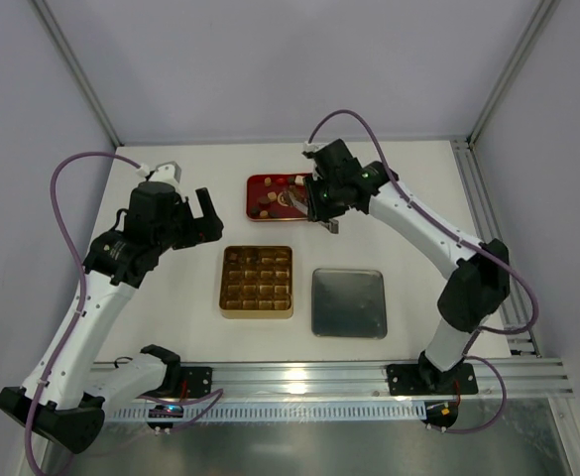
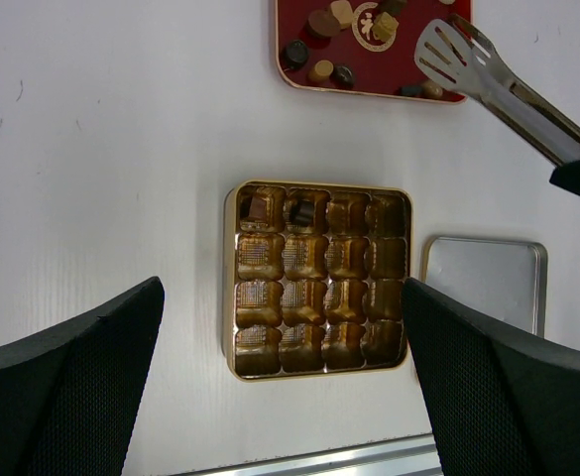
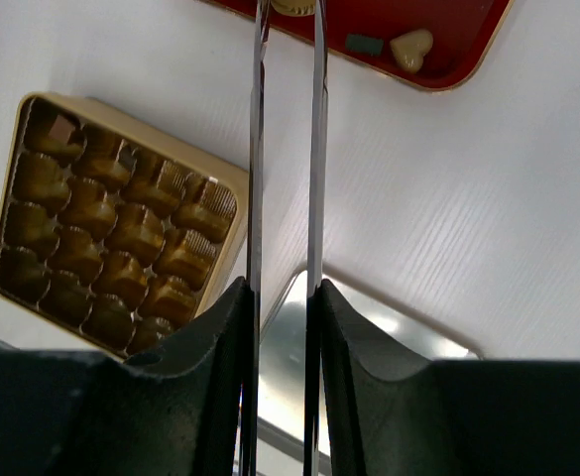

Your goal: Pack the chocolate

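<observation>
At twelve o'clock from the gold box, over the red tray, in the right gripper, the tongs are squeezed nearly shut for a pick, their load cannot be told, and they must go to the gold box and open there next.

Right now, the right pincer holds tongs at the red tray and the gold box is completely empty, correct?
No, the box is not empty: the left wrist view shows two chocolates in its top-row cells. The rest holds: the right pincer holds tongs at the red tray.
</observation>
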Controlling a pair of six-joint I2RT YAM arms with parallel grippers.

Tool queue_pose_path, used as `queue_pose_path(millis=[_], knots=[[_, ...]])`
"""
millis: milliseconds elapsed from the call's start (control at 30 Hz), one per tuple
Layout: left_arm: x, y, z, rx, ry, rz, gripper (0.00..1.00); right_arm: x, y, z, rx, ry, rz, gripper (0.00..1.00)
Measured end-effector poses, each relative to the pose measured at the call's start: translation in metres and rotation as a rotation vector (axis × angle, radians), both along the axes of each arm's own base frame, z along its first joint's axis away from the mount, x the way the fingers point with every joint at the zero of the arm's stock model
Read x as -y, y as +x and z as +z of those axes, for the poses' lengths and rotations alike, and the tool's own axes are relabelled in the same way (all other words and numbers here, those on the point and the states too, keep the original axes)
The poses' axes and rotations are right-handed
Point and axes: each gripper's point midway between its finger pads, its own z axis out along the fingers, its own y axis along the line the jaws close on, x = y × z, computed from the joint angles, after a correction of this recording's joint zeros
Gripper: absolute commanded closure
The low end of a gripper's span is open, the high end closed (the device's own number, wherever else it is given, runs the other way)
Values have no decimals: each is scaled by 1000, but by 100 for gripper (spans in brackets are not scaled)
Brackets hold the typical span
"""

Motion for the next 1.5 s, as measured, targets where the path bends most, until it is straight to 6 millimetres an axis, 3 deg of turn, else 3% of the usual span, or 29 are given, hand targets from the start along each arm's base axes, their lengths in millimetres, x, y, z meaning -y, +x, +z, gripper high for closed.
queue_pose_path(millis=[167, 367, 533, 733, 1267, 1500], knots=[[0, 0, 0, 0, 0, -1, 0, 7, -47, 12, 4, 33, 44, 71], [0, 0, 0, -1, 0, -1, 0, -4, -108, 13, -4, 62, 139, 70], [1, 2, -3, -11, 3, -1, 0, -18, -138, 7, -25, 70, 193, 70], [1, 3, -4, -16, 6, -1, 0, -22, -145, -6, -45, 60, 192, 70], [1, 2, -5, -17, 7, 0, 0, -32, -138, -24, -49, 25, 185, 69], [1, 2, -5, -17, 7, 0, 0, -35, -137, -23, -41, 34, 188, 61]])
